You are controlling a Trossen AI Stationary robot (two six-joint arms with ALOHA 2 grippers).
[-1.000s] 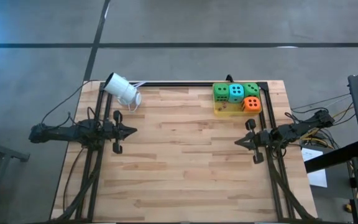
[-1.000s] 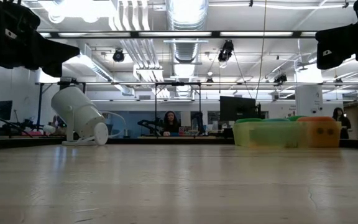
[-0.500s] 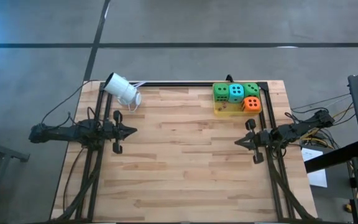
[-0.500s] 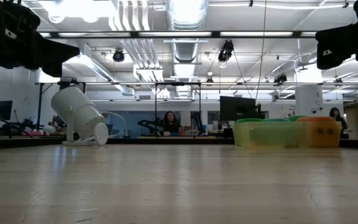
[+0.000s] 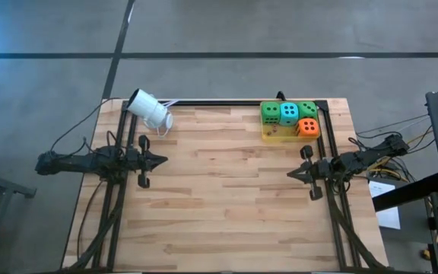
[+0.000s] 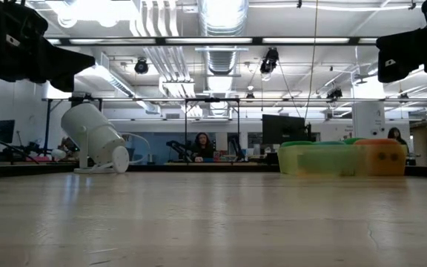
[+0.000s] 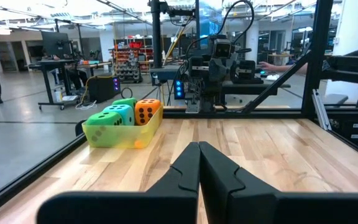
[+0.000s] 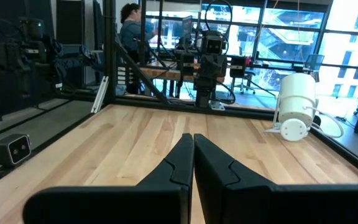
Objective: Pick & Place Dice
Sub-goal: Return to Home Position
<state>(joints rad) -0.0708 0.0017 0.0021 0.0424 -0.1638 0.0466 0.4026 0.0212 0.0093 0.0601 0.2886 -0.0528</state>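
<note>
Four dice sit together in a yellow translucent box (image 5: 278, 134) at the table's far right corner: two green dice (image 5: 270, 113) (image 5: 308, 109), a teal die (image 5: 289, 113) and an orange die (image 5: 307, 127). The left wrist view shows them in the box (image 7: 114, 134), with both green dice (image 7: 104, 119), the teal die (image 7: 120, 114) and the orange die (image 7: 146, 111) in sight. My left gripper (image 5: 164, 160) hovers shut over the table's left side. My right gripper (image 5: 289, 173) hovers shut over the right side, nearer than the box. Both point toward the table's middle.
A white lamp-like cylinder (image 5: 150, 110) lies at the far left corner on its stand, also seen as the white cylinder (image 8: 296, 106) in the right wrist view. Black frame rails run along the far edge and both sides. A small camera block (image 8: 14, 149) sits at the table edge. People stand in the room beyond.
</note>
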